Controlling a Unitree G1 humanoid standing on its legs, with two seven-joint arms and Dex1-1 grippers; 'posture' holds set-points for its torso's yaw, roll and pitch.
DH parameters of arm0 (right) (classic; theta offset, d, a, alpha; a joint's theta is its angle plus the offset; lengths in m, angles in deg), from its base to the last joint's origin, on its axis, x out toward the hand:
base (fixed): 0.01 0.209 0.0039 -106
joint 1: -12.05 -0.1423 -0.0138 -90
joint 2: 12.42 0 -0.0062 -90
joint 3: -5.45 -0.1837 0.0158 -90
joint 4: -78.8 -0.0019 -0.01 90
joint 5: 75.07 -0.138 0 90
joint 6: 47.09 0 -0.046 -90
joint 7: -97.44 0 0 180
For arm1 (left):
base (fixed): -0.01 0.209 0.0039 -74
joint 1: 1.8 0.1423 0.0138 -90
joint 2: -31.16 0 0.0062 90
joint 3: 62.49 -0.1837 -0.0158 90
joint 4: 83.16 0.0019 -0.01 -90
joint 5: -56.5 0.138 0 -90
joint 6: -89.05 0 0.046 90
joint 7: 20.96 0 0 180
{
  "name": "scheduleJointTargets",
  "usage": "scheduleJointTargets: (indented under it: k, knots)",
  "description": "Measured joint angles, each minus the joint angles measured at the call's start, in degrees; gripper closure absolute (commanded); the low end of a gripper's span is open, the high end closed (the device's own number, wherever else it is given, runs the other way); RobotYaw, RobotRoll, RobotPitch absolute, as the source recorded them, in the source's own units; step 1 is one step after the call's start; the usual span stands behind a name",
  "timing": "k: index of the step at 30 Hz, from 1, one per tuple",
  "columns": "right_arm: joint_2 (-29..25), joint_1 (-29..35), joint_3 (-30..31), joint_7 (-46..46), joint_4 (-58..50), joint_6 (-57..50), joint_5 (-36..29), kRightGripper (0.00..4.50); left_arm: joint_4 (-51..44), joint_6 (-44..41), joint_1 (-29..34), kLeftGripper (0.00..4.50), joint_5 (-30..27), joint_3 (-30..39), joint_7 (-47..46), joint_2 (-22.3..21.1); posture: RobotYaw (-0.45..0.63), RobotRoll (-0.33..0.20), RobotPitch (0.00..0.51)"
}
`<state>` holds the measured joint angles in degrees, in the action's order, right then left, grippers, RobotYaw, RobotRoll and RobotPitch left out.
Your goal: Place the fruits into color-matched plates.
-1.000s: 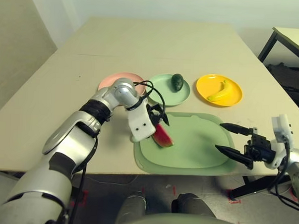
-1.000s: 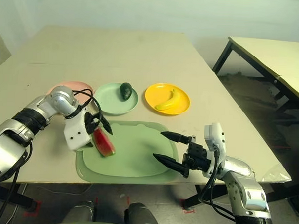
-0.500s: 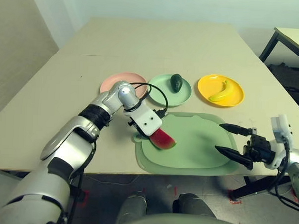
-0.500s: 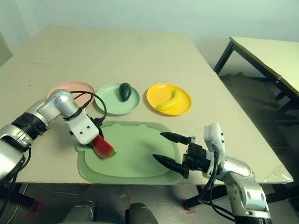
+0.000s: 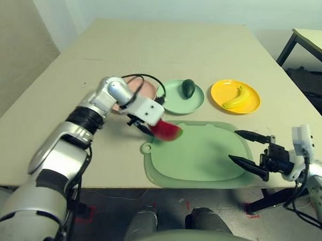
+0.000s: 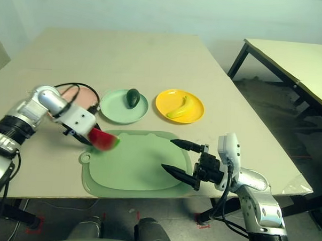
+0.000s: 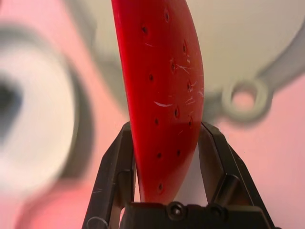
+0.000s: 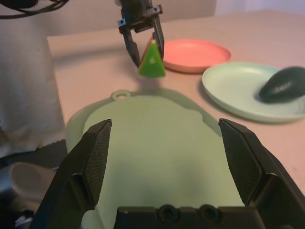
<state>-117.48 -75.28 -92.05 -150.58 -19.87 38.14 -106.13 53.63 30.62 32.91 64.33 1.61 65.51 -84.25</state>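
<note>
The left tool (image 5: 150,126) is clamped on the watermelon (image 5: 166,131), its two black fingers (image 7: 116,167) pressed against the wedge's flat red sides. The wedge hangs clear above the desk (image 5: 169,46), over the far-left corner of the green mat (image 5: 202,154) close to the mat's tab hole (image 5: 146,148). In the right wrist view its green rind faces down toward the mat and the tool grips it from above; its long axis runs out from the tool toward the mat's middle.

The arm and its cable cover much of the pink plate (image 5: 146,89), leaving a good part of it showing beyond the wrist. The green plate (image 5: 175,100) holds the avocado (image 5: 188,87), and the yellow plate (image 5: 226,94) holds the banana (image 5: 238,97), which lies diagonally with its ends curving toward the far side.

The right tool (image 5: 245,150) stands wide apart with nothing in it, level, at the mat's right edge near the desk's front edge. The mat's surface is bare, and the far half of the desk is open.
</note>
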Motion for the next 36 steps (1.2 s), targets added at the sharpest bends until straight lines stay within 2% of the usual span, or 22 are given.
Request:
scheduleJointTargets:
  k: [8,16,25,36]
  knots:
    - [3.20,-1.35,2.85,5.30,-0.13,1.95,2.29,0.00,13.84,-0.19,-2.55,2.59,6.47,2.43,-12.79,-4.79,-0.04,0.000,0.019]
    - [2.45,-2.59,3.76,5.69,0.49,1.94,2.32,0.00,21.58,-3.93,-6.28,2.59,10.34,3.83,-26.75,-2.43,-0.04,0.000,0.022]
    - [1.74,-3.36,3.74,6.24,0.78,1.94,2.30,0.00,26.32,-9.11,-7.42,2.59,13.28,4.30,-31.36,1.38,-0.06,0.000,0.019]
    - [1.50,-1.52,3.75,6.92,0.14,2.00,2.32,0.00,27.55,-10.26,-7.40,2.59,15.47,4.33,-33.60,2.54,-0.07,0.000,0.031]
